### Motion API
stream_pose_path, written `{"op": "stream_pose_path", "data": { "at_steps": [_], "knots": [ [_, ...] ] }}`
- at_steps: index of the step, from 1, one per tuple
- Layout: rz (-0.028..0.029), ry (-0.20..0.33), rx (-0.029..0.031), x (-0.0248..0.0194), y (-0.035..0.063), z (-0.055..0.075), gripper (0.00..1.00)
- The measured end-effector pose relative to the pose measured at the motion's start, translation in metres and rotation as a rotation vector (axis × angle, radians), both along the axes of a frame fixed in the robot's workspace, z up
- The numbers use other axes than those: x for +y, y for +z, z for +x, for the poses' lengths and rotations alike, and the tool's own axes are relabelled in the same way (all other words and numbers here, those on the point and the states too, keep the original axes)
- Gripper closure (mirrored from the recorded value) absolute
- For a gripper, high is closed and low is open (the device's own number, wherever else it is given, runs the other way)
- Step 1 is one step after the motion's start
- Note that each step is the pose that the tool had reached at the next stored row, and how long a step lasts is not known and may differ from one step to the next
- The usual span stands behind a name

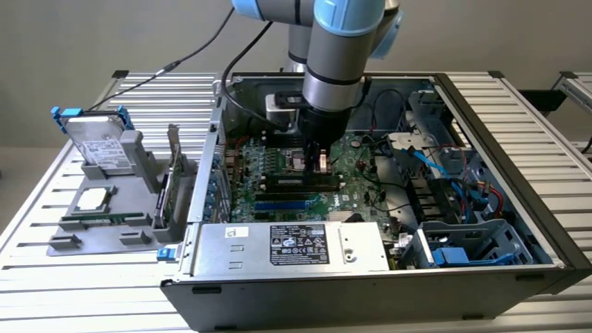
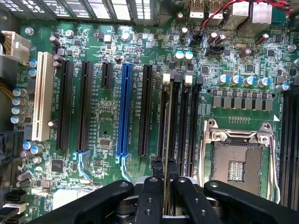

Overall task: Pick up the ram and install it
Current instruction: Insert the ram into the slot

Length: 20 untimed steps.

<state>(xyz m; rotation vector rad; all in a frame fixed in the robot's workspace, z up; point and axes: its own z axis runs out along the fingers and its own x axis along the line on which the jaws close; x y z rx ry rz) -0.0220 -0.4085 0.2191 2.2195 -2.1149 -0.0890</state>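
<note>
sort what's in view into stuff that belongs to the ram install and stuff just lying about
For the job: the ram, gripped edge-on by the gripper; the black memory slots it lines up with.
Lying about: hard drive, loose processor, grey holder, power supply.

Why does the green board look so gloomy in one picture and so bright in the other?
Exterior view: the arm hangs over the green board and seems to shade it, while the silver box in front catches the light. Wrist view: light falls evenly on the board, the shiny capacitor tops glint, and the black gripper, shut on the ram, looks dark.
</note>
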Motion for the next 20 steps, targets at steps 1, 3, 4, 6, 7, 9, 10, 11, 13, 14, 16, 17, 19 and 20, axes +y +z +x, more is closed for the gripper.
{"op": "stream_pose_path", "data": {
  "at_steps": [1,3,4,6,7,9,10,11,13,14,16,17,19,20],
  "knots": [
    [-0.0006,0.000,0.0005,0.0007,0.0000,0.000,0.86],
    [-0.0012,0.000,0.0013,0.0015,0.0001,0.001,0.86],
    [-0.0017,0.000,0.0016,0.0019,0.0000,0.001,0.86],
    [-0.0046,0.000,0.0018,0.0028,0.0000,0.001,0.86],
    [-0.0065,0.000,0.0018,0.0031,0.0000,0.001,0.86],
    [-0.0138,0.000,0.0019,0.0036,0.0000,0.001,0.86],
    [-0.0204,0.000,0.0027,0.0038,-0.0001,0.001,0.86],
    [-0.0290,0.000,0.0037,0.0041,-0.0001,0.001,0.86],
    [-0.0439,0.000,0.0050,0.0052,0.0000,0.001,0.86],
    [-0.0472,0.000,0.0051,0.0057,0.0000,0.002,0.86],
    [-0.0517,0.000,0.0051,0.0075,0.0000,0.002,0.86],
    [-0.0537,0.000,0.0052,0.0086,0.0000,0.002,0.86],
    [-0.0578,0.000,0.0052,0.0106,-0.0001,0.002,0.86],
    [-0.0601,0.000,0.0052,0.0112,-0.0002,0.002,0.86]
  ]
}}
